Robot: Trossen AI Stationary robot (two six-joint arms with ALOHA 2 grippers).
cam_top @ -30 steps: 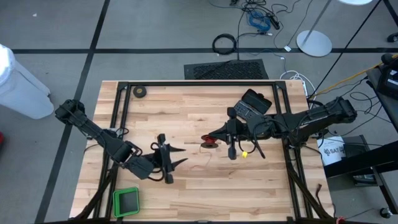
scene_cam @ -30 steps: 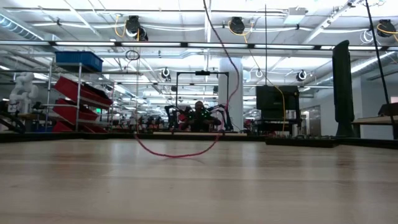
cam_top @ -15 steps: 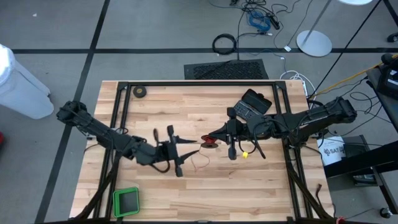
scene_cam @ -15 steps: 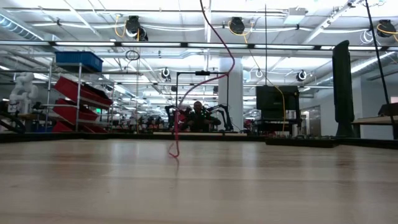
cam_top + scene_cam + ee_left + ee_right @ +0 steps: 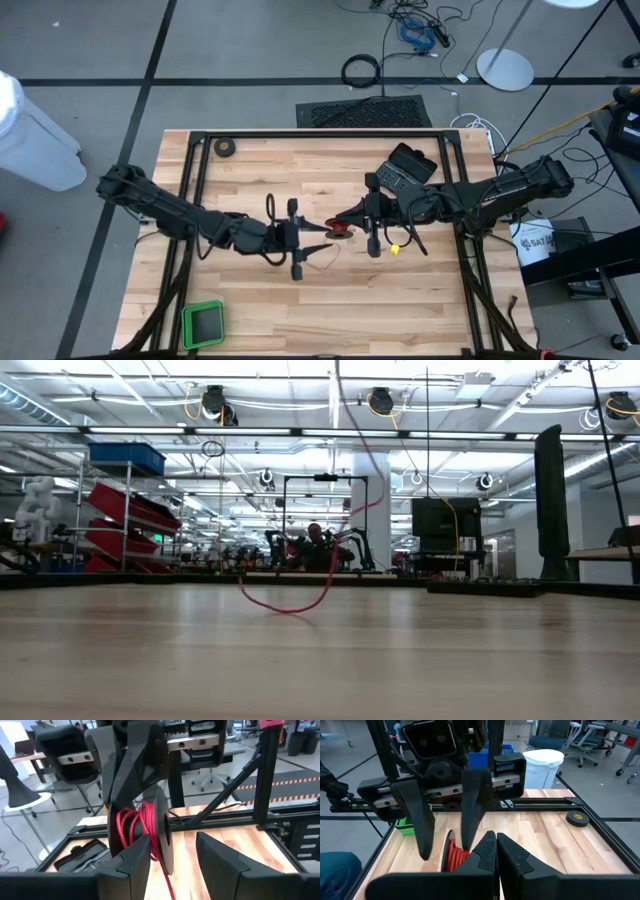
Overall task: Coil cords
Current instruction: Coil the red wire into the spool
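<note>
The small black reel (image 5: 340,230), wound with thin red wire, is held high above the table's middle by my shut right gripper (image 5: 349,223). In the left wrist view the reel (image 5: 161,837) stands upright on edge. The loose red wire (image 5: 290,607) hangs down from it and lies in a slack loop on the wood (image 5: 322,262). My left gripper (image 5: 322,239) is open just left of the reel, level. Its two fingers (image 5: 132,865) stand apart on either side of the trailing wire (image 5: 167,880). I cannot tell whether they touch it. My right gripper holds the reel by one side flange (image 5: 117,837), coming level from the table's right. The fingers (image 5: 487,852) hide the place of contact in its own wrist view. The reel is lifted clear, upright on edge, and its wire hangs slack below.
A black tape roll (image 5: 226,147) lies at the far left corner. A green box (image 5: 203,322) sits near left, a black device (image 5: 410,165) far right, and a small yellow piece (image 5: 394,247) by the right gripper. Black frame rails (image 5: 190,190) border the table.
My left gripper has gone toward the table's right edge, up to the reel, staying open. The loose wire loop on the table has drawn narrow and then spread wide again. The reel has stayed where it was.
</note>
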